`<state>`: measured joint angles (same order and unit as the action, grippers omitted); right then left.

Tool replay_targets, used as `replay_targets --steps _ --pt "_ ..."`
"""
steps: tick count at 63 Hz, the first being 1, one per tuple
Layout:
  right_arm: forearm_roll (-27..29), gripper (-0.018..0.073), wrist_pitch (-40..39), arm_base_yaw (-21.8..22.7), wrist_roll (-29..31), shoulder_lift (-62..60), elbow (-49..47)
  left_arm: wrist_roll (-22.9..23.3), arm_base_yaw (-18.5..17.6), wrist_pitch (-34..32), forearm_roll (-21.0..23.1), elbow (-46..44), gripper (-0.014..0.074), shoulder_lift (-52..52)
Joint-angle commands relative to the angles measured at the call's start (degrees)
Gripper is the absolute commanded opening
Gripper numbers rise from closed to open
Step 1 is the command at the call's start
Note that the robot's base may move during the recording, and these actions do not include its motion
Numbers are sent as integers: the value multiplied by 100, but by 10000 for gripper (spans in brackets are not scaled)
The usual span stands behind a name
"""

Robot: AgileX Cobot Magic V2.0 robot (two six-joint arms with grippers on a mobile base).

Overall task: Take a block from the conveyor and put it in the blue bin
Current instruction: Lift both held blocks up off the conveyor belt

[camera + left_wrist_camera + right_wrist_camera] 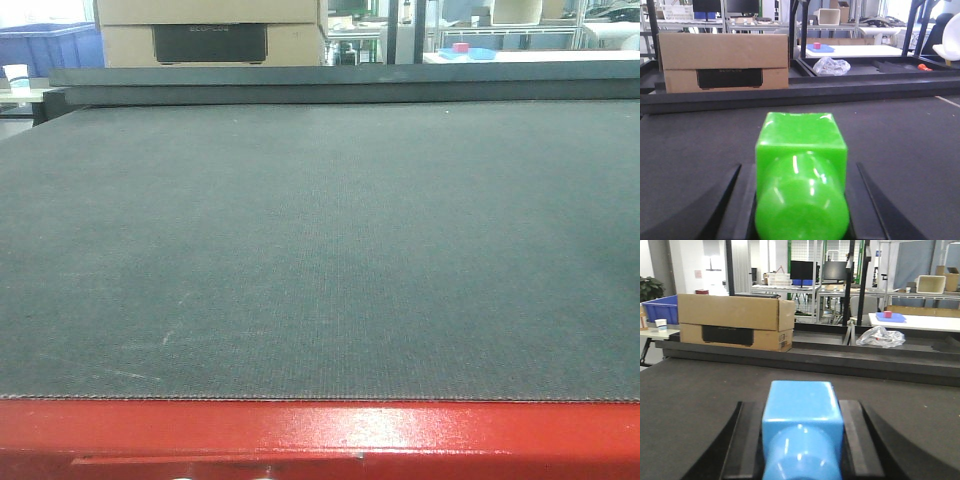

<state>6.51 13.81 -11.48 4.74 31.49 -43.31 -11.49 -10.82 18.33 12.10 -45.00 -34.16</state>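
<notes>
One dark belt [320,250] fills the workshop; cardboard box [210,30] at eleven o'clock, blue bin [45,45] at ten. The right gripper [801,402] clamps the blue block [802,417], the left gripper [800,167] a green block [800,142].

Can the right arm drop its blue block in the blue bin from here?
Probably not yet. The right gripper holds the block over the conveyor, and the blue bin sits way beyond the belt's far end, beside the cardboard box.
</notes>
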Motion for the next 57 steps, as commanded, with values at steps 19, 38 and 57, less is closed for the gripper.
replay_targets --steps 19,38,57 --pt "-55 -162 360 -359 27 -137 5 -30 -528 -249 -108 -17 -111 34" --pt "10 -162 481 -359 27 -369 5 -30 -553 -387 -154 -17 -111 34" --pt "10 -162 471 -359 27 -430 5 -30 -553 -387 -154 -17 -111 34"
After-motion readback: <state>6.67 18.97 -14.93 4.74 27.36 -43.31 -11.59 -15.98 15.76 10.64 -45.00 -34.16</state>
